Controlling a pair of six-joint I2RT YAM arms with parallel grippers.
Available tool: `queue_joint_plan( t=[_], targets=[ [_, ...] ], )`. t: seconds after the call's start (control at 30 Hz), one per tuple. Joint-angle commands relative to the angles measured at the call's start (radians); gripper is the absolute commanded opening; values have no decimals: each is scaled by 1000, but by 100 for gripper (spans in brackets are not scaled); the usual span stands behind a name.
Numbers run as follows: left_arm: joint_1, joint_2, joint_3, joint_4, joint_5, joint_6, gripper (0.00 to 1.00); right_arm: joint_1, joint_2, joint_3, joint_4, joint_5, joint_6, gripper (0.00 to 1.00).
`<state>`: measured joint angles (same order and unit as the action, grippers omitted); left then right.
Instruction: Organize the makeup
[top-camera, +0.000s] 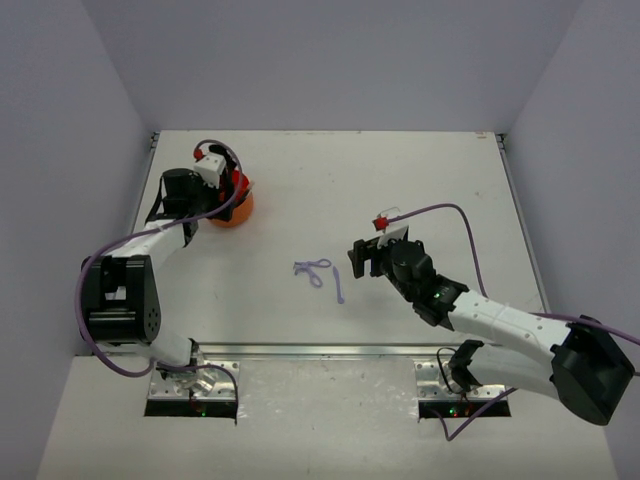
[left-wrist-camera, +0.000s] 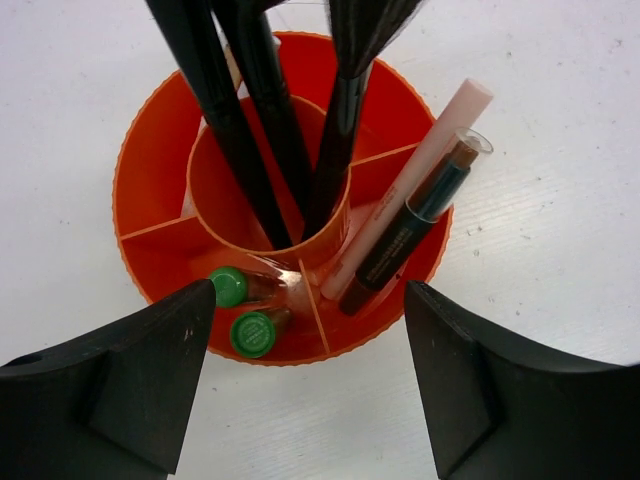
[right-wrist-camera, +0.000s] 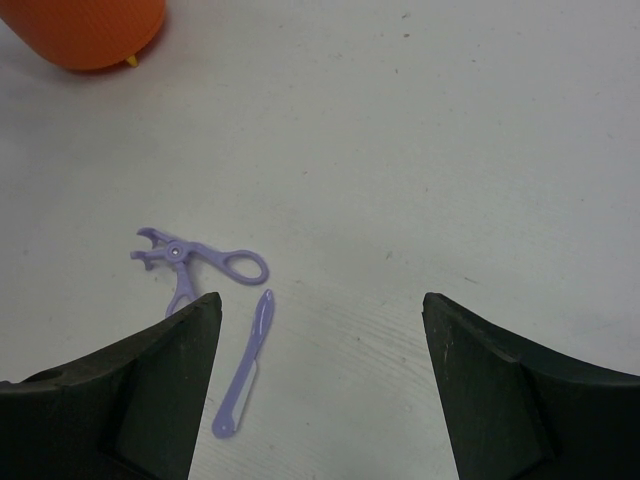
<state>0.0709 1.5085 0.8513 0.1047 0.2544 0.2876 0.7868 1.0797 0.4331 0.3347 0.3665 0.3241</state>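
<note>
the white bench (top-camera: 400, 180) lies between pale walls. the orange tub (left-wrist-camera: 150, 170) stands far left under the left claw (left-wrist-camera: 310, 335), spread wide and empty. its middle cup holds black brushes (left-wrist-camera: 250, 130); one outer compartment holds a pink stick (left-wrist-camera: 420, 160) and a dark pencil (left-wrist-camera: 410, 225), another two green tubes (left-wrist-camera: 229, 287). the right claw (right-wrist-camera: 320, 330), also spread and empty, hangs near the lilac looped tool (right-wrist-camera: 190, 262) and a lilac stick (right-wrist-camera: 248, 365) just beside it, mid-bench

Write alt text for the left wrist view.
An orange divided tub holds black brushes in its centre cup, two green-capped tubes, a pink stick and a dark pencil in outer sections; the open left gripper hovers above.
</note>
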Motion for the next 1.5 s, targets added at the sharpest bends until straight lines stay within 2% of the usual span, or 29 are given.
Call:
queue_joint_plan(
  t=[0.0, 0.4, 0.6, 1.0, 1.17, 1.47],
  targets=[
    [32, -30, -8, 40, 8, 12, 74, -4, -23, -7, 32, 29, 0, 82],
    [71, 23, -8, 125, -93, 31, 74, -4, -29, -11, 32, 35, -9, 82],
    [72, 49, 20, 139, -98, 19, 75, -4, -24, -11, 28, 34, -16, 82],
    [65, -10, -7, 120, 45, -41, 75, -5, 24, 7, 4, 34, -11, 82],
    [52, 42, 5, 111, -67, 3, 75, -4, 18, 6, 0, 32, -11, 82],
    [52, 62, -12, 122, -167, 76, 74, -4, 7, 2, 0, 41, -11, 82]
  ],
)
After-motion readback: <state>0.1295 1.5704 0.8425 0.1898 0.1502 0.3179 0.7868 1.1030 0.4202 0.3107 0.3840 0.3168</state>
